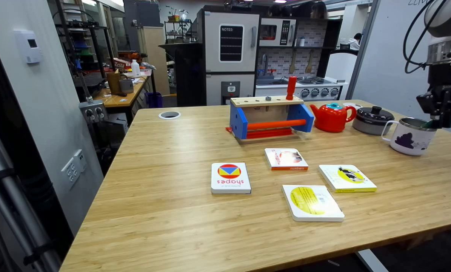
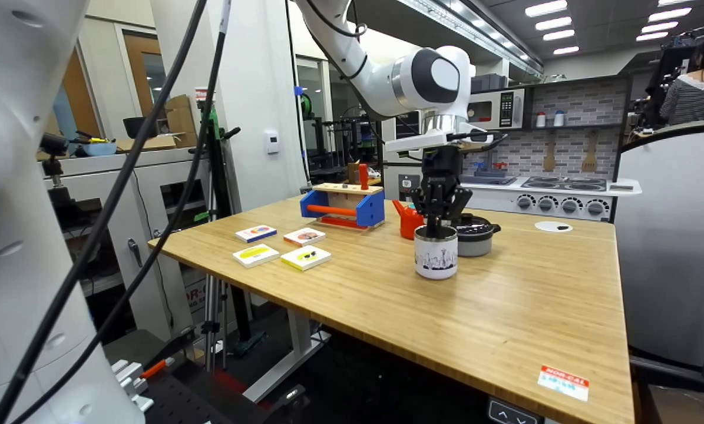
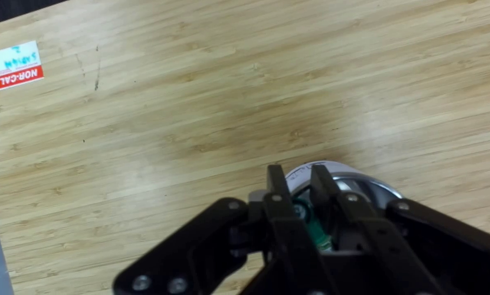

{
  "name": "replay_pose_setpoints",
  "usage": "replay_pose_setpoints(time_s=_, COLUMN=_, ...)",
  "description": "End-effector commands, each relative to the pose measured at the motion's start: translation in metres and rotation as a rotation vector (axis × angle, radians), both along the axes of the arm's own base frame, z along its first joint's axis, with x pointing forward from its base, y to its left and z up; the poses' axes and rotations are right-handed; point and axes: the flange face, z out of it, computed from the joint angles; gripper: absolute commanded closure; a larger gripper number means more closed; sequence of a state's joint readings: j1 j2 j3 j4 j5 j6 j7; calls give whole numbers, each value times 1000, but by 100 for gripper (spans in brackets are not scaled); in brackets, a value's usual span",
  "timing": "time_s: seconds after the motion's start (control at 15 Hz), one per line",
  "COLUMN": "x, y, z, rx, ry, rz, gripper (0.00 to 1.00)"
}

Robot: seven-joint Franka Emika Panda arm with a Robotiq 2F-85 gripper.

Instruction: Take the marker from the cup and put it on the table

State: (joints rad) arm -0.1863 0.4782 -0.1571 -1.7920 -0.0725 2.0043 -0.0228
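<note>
The white cup [image 1: 410, 138] stands upright on the light wood table [image 1: 165, 223], its dark purple patch showing in that exterior view. The cup also shows in an exterior view [image 2: 436, 259] and partly in the wrist view [image 3: 337, 167]. My gripper [image 1: 441, 120] points down at the cup's mouth; it also shows in an exterior view [image 2: 436, 228]. In the wrist view the fingers [image 3: 298, 172] stand a narrow gap apart, shut on the green marker [image 3: 318, 235]. The marker [image 1: 428, 124] leans at the rim; its lower part is hidden inside the cup.
A grey pot with black lid [image 1: 374, 120] and a red teapot [image 1: 331, 117] stand close behind the cup. A toy workbench [image 1: 270, 117] stands further along. Several small books lie mid-table, including a shapes book [image 1: 231, 177]. A label [image 3: 17, 64] is stuck near the table's edge.
</note>
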Motion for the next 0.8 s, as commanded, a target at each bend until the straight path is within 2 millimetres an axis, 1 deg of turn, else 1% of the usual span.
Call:
replay_pose_setpoints(time_s=0.0, x=0, y=0, z=6, rx=3, ry=-12, rz=23, gripper=95)
replay_pose_setpoints(time_s=0.27, x=-2, y=3, z=14, rx=0, ry=-30, rz=49, gripper=95)
replay_pose_setpoints(time_s=0.53, x=-5, y=10, z=31, rx=8, ry=-59, rz=98, gripper=95)
replay_pose_setpoints(time_s=0.73, x=-13, y=21, z=44, rx=10, ry=-69, rz=157, gripper=95)
